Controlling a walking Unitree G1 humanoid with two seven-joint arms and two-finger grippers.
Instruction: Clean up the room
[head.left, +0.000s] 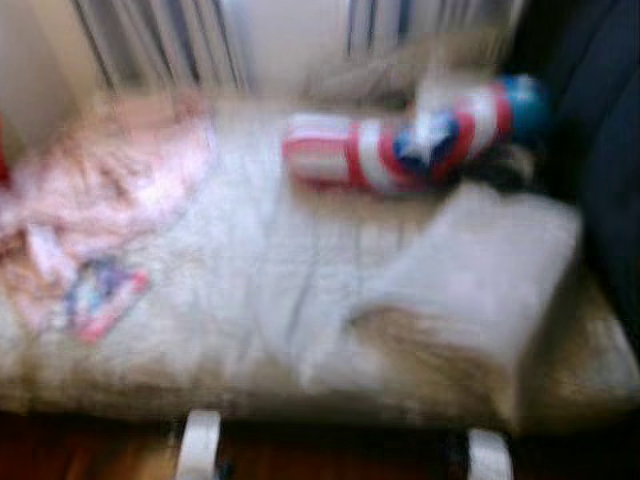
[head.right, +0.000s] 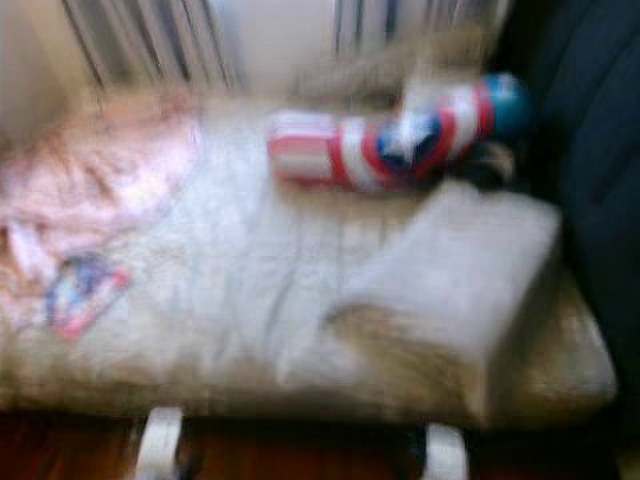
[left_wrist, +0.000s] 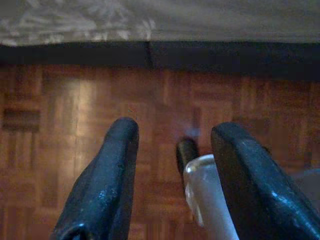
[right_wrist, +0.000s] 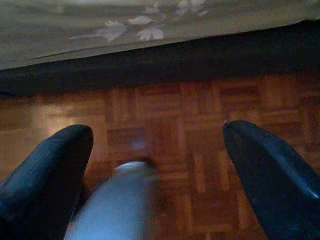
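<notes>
Parquet floor (left_wrist: 60, 125) under both spread tools (left_wrist: 172, 150); cloth (head.left: 110, 190) on bed (head.left: 260, 290).

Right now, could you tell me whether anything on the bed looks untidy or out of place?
Yes, though the head views are blurred. A pink cloth lies crumpled on the bed's left side, a red, white and blue striped item lies loose across the far side, and a grey pillow sits askew near the right edge. Both grippers hang open over the wooden floor.

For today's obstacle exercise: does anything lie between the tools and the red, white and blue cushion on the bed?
Yes. Both tools hang open over the floor, below the bed's edge; the cushion lies beyond.
</notes>
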